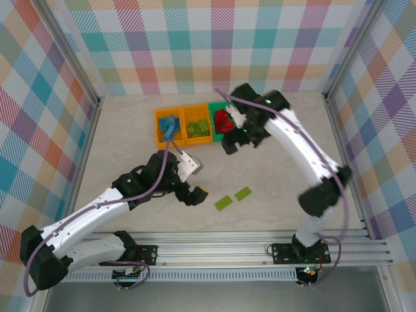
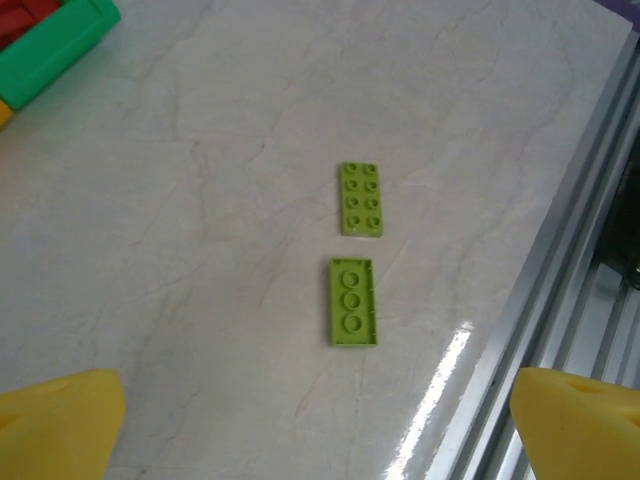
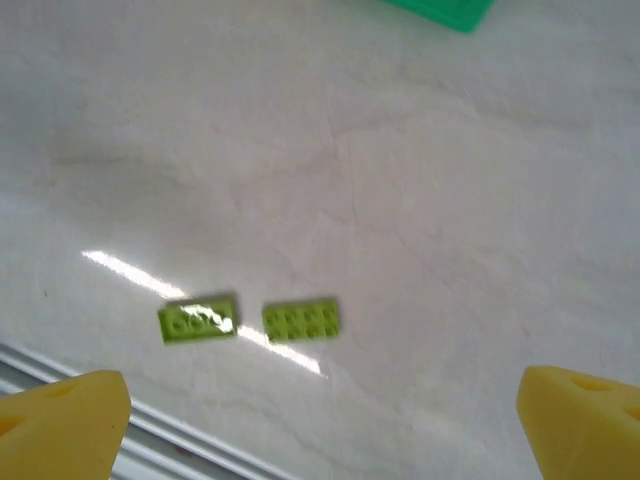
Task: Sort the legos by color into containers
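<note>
Two lime green flat legos lie on the table near the front. One is studs up, the other is underside up. My left gripper is open and empty, well above the table just left of them. My right gripper hangs open and empty in front of the green container, which holds red legos. One orange container holds blue legos, the middle orange one green legos.
An aluminium rail runs along the table's near edge, close to the two loose plates. Checkered walls enclose the back and sides. Bare marble tabletop lies between the containers and the rail.
</note>
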`<state>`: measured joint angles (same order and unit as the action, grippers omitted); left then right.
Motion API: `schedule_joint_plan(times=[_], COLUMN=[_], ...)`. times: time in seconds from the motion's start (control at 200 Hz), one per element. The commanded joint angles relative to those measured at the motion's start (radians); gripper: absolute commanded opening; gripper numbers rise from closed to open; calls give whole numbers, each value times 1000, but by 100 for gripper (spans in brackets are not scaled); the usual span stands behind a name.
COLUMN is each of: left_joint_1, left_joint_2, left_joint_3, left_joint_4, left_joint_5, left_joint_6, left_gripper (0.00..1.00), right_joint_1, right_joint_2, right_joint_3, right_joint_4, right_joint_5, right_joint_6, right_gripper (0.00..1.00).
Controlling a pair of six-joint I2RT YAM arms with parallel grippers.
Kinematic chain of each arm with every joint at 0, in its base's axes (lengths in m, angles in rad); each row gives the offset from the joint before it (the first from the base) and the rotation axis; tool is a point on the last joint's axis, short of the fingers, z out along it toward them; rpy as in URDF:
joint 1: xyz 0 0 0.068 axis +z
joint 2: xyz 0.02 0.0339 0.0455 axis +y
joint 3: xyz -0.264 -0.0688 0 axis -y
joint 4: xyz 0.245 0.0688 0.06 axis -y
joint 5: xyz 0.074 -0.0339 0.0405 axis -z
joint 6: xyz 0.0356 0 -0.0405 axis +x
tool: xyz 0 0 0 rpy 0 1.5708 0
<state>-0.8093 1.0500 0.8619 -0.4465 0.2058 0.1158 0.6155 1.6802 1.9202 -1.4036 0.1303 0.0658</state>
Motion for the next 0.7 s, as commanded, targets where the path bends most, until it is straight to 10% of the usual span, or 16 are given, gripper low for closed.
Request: schedule_joint_plan(times=[0.0, 0.36, 0.695], left_joint_1=[-74, -215, -284], left_joint_2=[82, 540, 756], left_joint_3=[47, 316, 385], left_joint_4=[-25, -173, -169], left_joint_5=[-119, -223, -242], left_joint_6=[-103, -454, -353], left_gripper=[98, 94, 97], right_joint_1=[-5, -7, -7], right_joint_2=[-213, -801, -901], right_joint_3=[-234, -841, -894], right_joint_4=[130, 316, 278], right_joint_5=[-23, -207, -148], right_joint_6=[78, 419, 451], right_gripper=[100, 100, 100])
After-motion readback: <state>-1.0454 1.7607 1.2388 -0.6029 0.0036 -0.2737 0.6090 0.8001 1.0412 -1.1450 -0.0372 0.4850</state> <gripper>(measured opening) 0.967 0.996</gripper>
